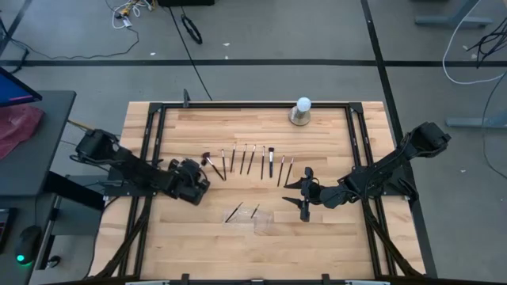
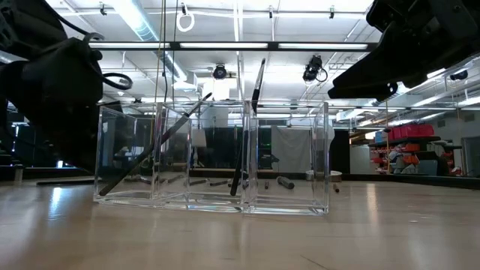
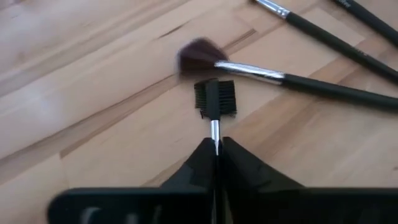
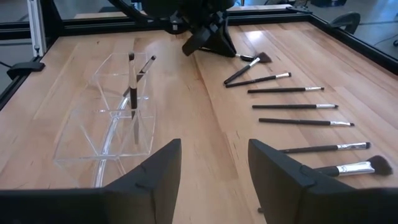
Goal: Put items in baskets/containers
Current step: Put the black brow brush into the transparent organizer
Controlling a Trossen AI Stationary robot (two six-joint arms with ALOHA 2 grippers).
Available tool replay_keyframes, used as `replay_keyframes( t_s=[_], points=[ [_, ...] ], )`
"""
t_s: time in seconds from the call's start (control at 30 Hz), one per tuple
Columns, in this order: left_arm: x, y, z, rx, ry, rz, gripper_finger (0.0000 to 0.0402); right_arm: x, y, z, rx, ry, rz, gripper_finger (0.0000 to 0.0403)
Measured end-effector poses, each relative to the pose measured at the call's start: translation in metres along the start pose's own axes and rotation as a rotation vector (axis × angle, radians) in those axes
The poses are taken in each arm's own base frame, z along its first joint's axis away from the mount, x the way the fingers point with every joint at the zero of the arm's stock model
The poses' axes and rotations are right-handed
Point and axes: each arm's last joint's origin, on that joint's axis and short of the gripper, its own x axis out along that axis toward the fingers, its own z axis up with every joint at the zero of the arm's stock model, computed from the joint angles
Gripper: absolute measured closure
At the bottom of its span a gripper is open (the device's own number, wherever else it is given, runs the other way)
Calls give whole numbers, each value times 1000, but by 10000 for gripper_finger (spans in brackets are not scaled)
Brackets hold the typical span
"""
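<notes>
Here, left claw (image 3: 214,152) clenched on a comb-tipped brush (image 3: 214,99), fan brush (image 3: 249,70) just beyond, right claw (image 4: 214,168) released.

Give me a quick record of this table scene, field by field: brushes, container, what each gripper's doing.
container: clear plastic organizer, standing on the table, divided into compartments
brushes inside: two, leaning upright
brushes on table: row of loose brushes beyond the organizer
left gripper: shut on a small comb brush at the left end of the row, beside a fan brush
right gripper: open, holding nothing, near the organizer's right side
other: white ball on a grey base at the far edge
</notes>
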Motion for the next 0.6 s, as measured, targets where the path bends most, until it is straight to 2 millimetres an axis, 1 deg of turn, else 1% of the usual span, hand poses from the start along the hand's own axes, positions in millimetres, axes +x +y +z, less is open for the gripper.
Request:
replay_keyframes(
  t_s=[0.03,0.33,0.47,0.6],
  points=[
    [-1,0,-1,9,-1,-1,387,0,0,0,-1,1,0,214],
    [-10,11,-7,18,15,27,391,0,0,-1,-4,5,-1,214],
    [-16,14,-2,25,56,42,393,0,0,0,-3,4,-1,214],
    [-27,14,8,66,126,79,399,0,0,0,-1,1,0,214]
  ],
)
